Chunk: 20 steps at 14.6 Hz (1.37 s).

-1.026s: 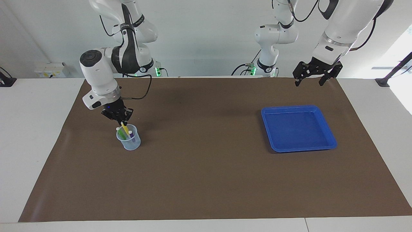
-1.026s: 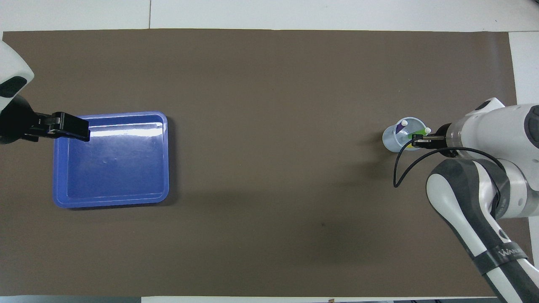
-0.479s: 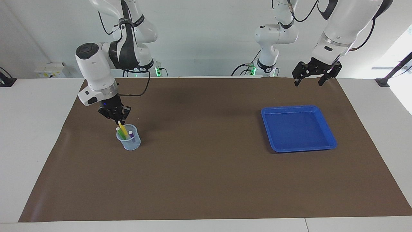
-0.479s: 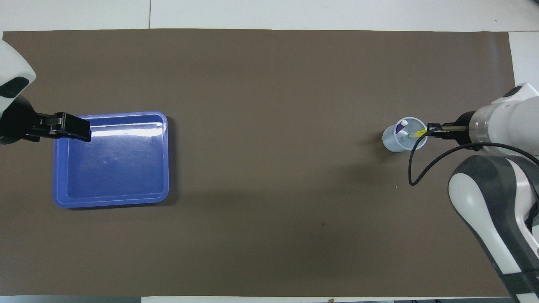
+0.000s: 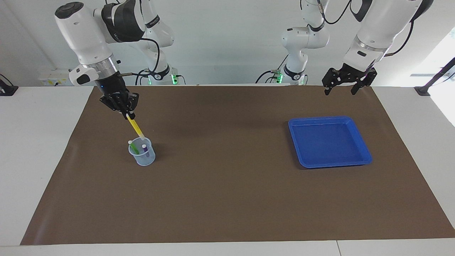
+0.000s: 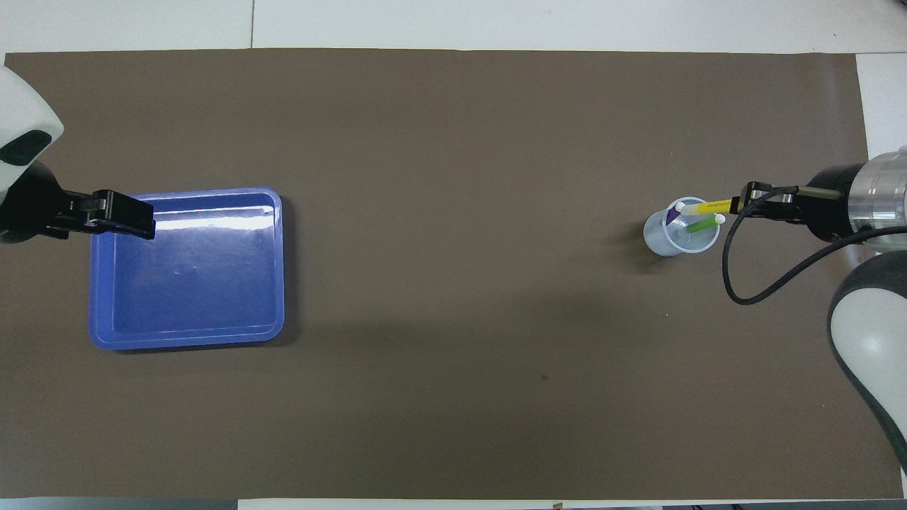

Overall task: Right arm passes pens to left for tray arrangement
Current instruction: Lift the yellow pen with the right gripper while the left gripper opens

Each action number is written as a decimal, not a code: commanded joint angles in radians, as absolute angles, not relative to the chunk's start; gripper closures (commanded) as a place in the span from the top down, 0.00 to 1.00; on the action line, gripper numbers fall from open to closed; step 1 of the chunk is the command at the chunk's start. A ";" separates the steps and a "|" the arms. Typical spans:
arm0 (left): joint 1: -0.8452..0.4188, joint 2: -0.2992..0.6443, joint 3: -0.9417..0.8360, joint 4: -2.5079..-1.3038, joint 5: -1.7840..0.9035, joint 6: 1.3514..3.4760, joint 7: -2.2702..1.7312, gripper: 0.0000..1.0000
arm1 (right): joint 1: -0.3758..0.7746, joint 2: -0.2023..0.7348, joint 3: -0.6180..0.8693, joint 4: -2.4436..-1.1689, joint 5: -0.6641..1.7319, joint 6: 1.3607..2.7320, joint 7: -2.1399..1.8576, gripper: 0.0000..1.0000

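My right gripper [image 5: 128, 115] [image 6: 740, 206] is shut on the top of the yellow pen [image 5: 135, 127] [image 6: 706, 207], which hangs tilted in the air with its pale lower end just above the rim of the pale blue cup [image 5: 142, 155] [image 6: 668, 236]. The green pen [image 5: 133, 146] [image 6: 703, 225] and the purple pen [image 5: 145, 149] [image 6: 673, 216] stand inside that cup. The blue tray [image 5: 360, 140] [image 6: 276, 269] lies flat toward the left arm's end of the table. My left gripper [image 5: 340, 90] waits open, raised over the tray.
A brown mat [image 5: 227, 192] [image 6: 453, 127] covers most of the white table. A black cable [image 6: 751, 290] loops from the right wrist.
The right arm has risen and drawn the yellow pen up out of the cup. The left arm has stayed in place.
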<state>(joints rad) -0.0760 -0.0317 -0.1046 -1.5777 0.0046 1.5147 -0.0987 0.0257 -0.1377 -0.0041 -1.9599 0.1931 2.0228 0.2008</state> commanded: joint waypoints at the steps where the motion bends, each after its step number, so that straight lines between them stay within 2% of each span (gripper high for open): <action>1: -0.083 -0.069 -0.094 -1.623 -0.047 1.512 -0.176 1.00 | 0.029 -0.123 0.011 -1.944 0.341 2.028 0.363 0.00; 5: -0.080 -0.077 -0.094 -1.641 -0.219 1.545 -0.507 1.00 | 0.029 -0.118 0.104 -1.944 0.500 2.086 0.582 0.00; 9: -0.084 -0.097 -0.094 -1.701 -0.366 1.670 -0.780 1.00 | 0.029 -0.101 0.195 -1.931 0.606 2.135 0.797 0.00; 16: -0.124 -0.100 -0.118 -1.776 -0.584 1.868 -1.372 1.00 | 0.034 -0.006 0.327 -1.795 0.724 2.138 1.191 0.00; 20: -0.172 -0.100 -0.120 -1.830 -0.666 1.985 -1.667 1.00 | 0.115 0.052 0.330 -1.729 0.730 2.173 1.339 0.00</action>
<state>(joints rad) -0.1548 -0.0641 -0.1267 -1.7658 -0.6164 1.9379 -1.5578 0.0847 0.0048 0.3237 -1.7771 0.7104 2.1446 1.2779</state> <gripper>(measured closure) 0.000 0.828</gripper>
